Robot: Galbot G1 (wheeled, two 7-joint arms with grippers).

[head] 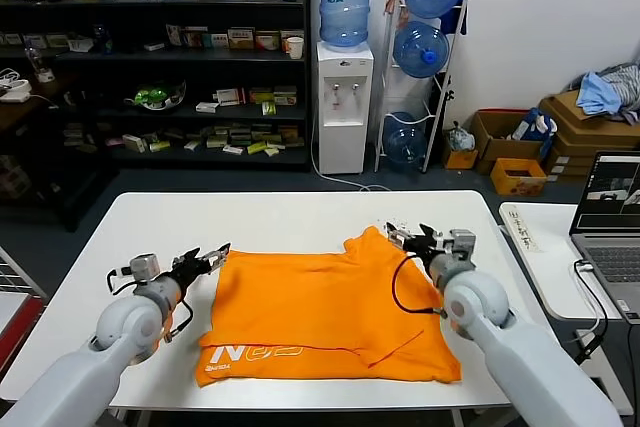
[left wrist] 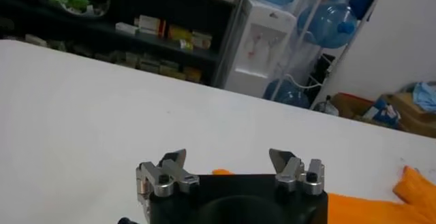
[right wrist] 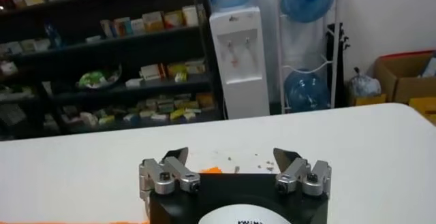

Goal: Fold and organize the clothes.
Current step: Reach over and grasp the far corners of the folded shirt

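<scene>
T-shirt (head: 320, 312): one, on table (head: 280, 217) | left gripper (head: 215, 257) wide | right gripper (head: 412, 239) wide

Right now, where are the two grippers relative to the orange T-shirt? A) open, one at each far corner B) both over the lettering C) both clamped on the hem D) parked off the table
A: the left gripper and the right gripper sit open at the far corners of the orange T-shirt, holding nothing.

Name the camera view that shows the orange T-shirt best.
The head view: the whole orange T-shirt lies spread on the white table, lettering visible. The left wrist view shows only orange edges; the right wrist view only slivers.
</scene>
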